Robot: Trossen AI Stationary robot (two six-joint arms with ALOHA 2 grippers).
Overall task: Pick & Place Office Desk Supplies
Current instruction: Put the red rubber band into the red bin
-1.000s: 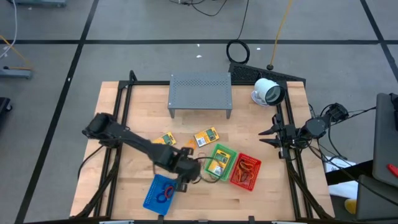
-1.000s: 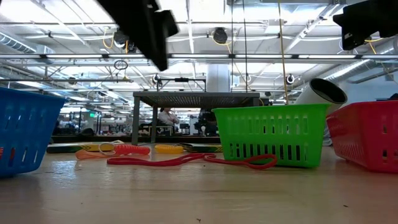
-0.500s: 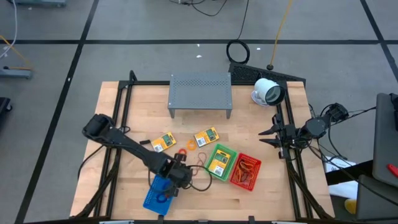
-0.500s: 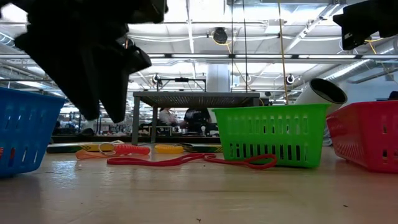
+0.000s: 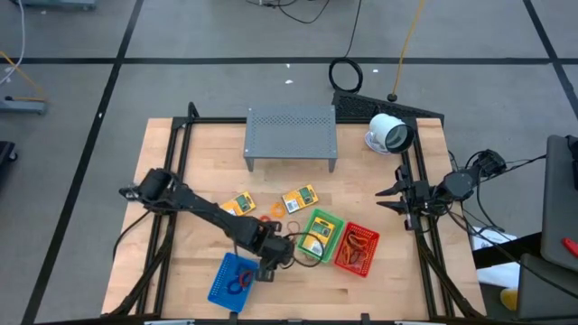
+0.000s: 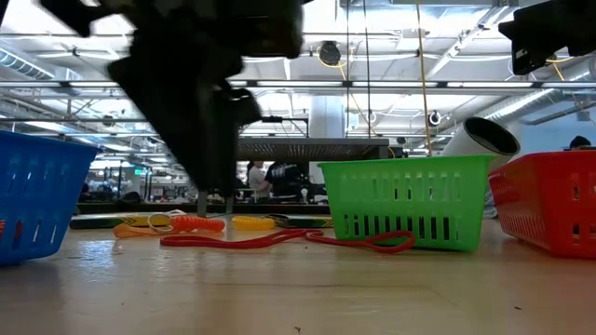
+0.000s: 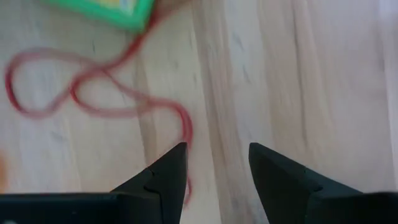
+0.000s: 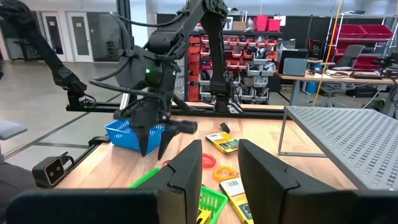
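My left gripper (image 5: 271,264) (image 7: 217,155) hangs open just above the table between the blue basket (image 5: 233,280) and the green basket (image 5: 318,235), fingers pointing steeply down. A long red rubber band (image 7: 184,124) (image 6: 279,239) lies looped on the wood beside its fingertips, untouched. Two yellow packets (image 5: 239,205) (image 5: 300,199) and orange rings (image 5: 271,213) lie on the table behind it, and a third packet (image 5: 313,240) lies in the green basket. My right gripper (image 5: 386,199) (image 8: 221,155) waits open at the table's right edge, holding nothing.
The red basket (image 5: 357,249) holding rubber bands stands right of the green one. A grey perforated shelf (image 5: 291,134) stands at the far middle of the table, with a white round device (image 5: 390,133) to its right. Bare wood lies toward the near edge.
My left gripper has come down toward the table and the red rubber band, its fingers still apart. The rubber band and the packets lie as before.
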